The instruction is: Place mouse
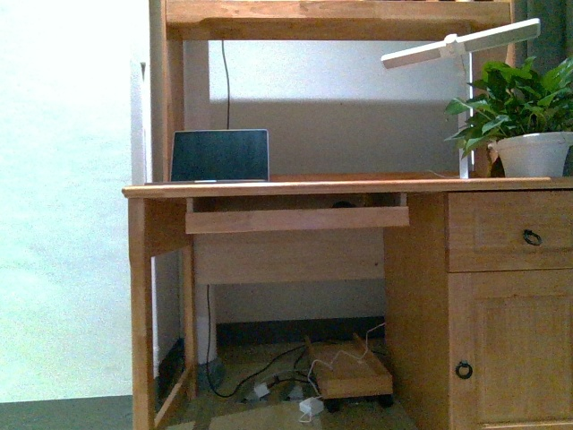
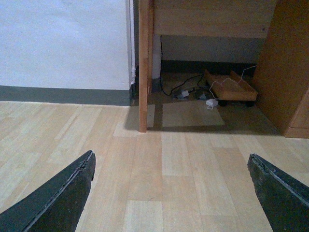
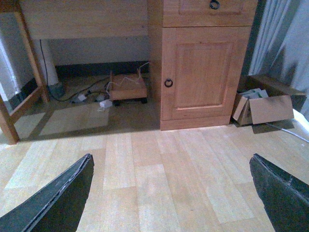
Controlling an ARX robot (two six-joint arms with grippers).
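Nearest, the left gripper [image 2: 171, 193] and right gripper [image 3: 171, 193] hang over the pale plank floor [image 2: 183, 159], each with jaws spread wide and empty. Beyond stands the wooden desk [image 1: 501, 233], with cables and a wheeled wooden stand [image 1: 354, 376] beneath and a cardboard box [image 3: 263, 108] beside its cabinet. A small dark shape, seemingly the mouse [image 1: 343, 204], lies on the pull-out keyboard tray [image 1: 295, 219]; on the desktop sit a laptop [image 1: 219, 155], potted plant [image 1: 524, 116] and white lamp [image 1: 461, 43].
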